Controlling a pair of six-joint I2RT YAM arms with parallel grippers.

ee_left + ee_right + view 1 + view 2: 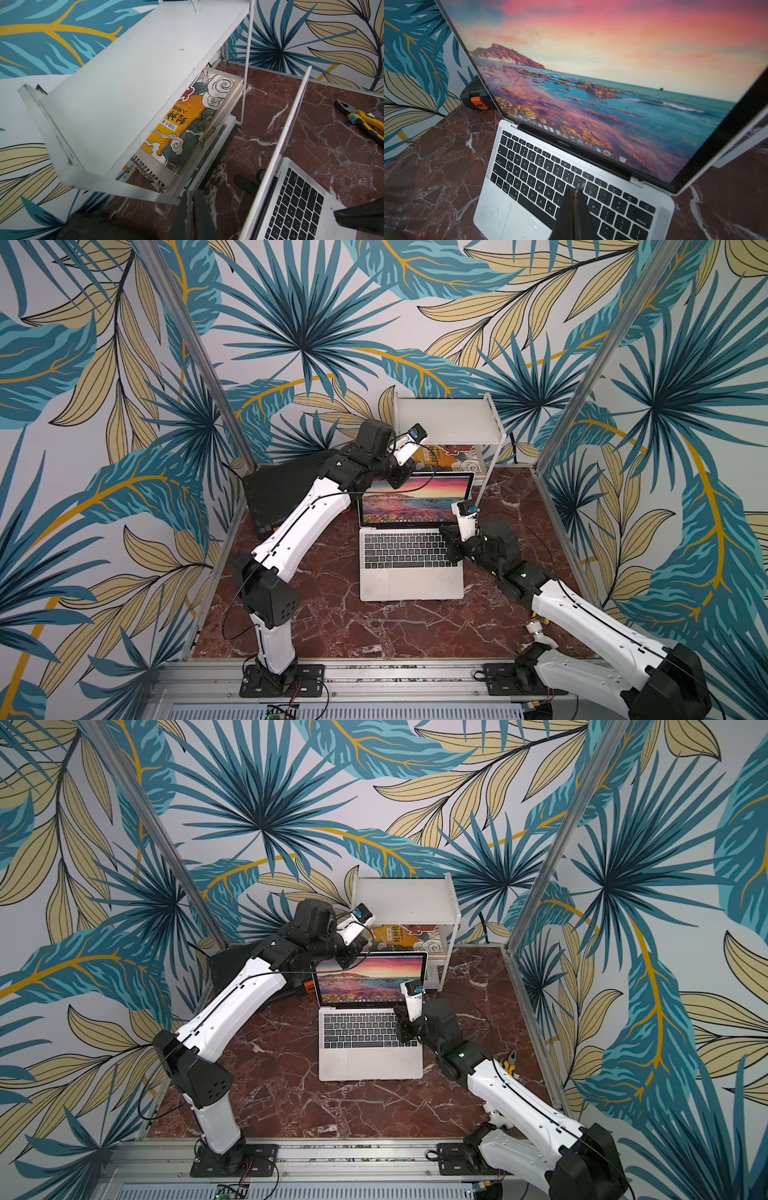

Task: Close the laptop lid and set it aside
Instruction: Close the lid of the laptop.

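The laptop (411, 576) stands open at frame centre on the counter (332, 626). The left gripper (192, 195) behind its lid (415, 499) and the right gripper (574, 193) over the keys are both closed and empty.

Open laptop (411, 572), left end effector (400, 483) at upper corner of laptop lid (415, 499), right end effector (445, 533) over keyboard

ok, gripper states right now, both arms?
Left gripper: closed, holding nothing, beside the laptop lid.
Right gripper: closed, holding nothing, above the laptop keyboard.
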